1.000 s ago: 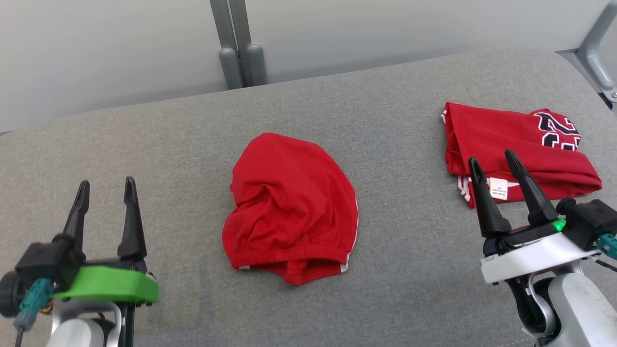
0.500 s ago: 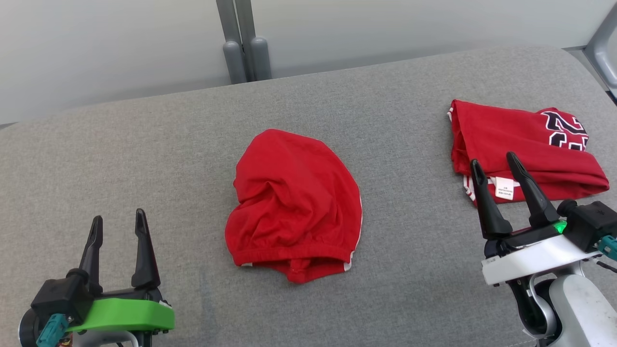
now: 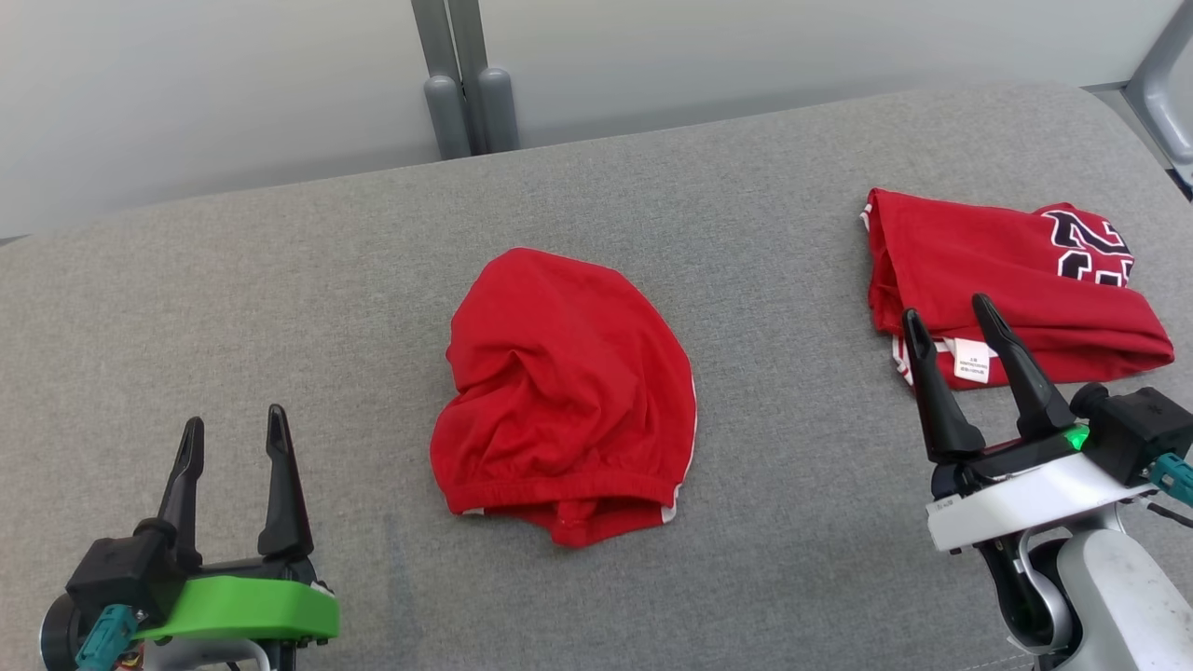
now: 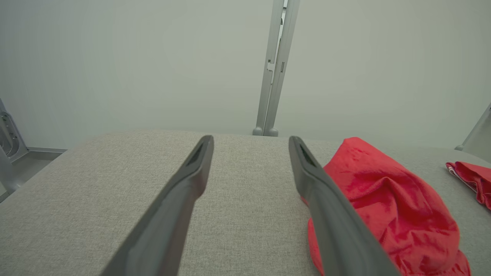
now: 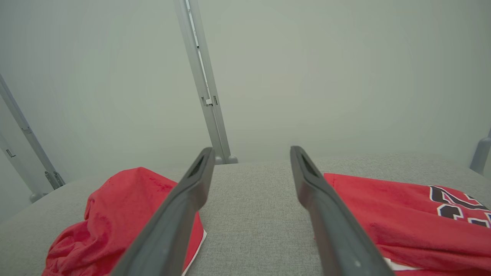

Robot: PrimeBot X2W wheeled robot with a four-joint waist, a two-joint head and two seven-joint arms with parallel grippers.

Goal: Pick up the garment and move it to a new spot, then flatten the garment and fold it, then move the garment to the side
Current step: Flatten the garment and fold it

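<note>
A crumpled red garment (image 3: 567, 396) with white side trim lies bunched in the middle of the grey padded table (image 3: 280, 308). It also appears as the red garment (image 4: 387, 207) at the right of the left wrist view and the red garment (image 5: 119, 222) at the lower left of the right wrist view. My left gripper (image 3: 233, 429) stands open at the lower left, well apart from it, holding nothing. My right gripper (image 3: 946, 312) is open at the lower right, its fingertips over the near edge of a folded red jersey (image 3: 1007, 280).
The folded red jersey (image 5: 406, 226) with black-and-white lettering and a white label lies at the table's right. Grey metal posts (image 3: 463, 79) stand behind the far edge, and a frame bracket (image 3: 1160, 84) at the far right corner.
My left gripper has drawn back toward the near edge and sits lower in the head view. The head camera shifted slightly. The garments and right gripper have stayed put.
</note>
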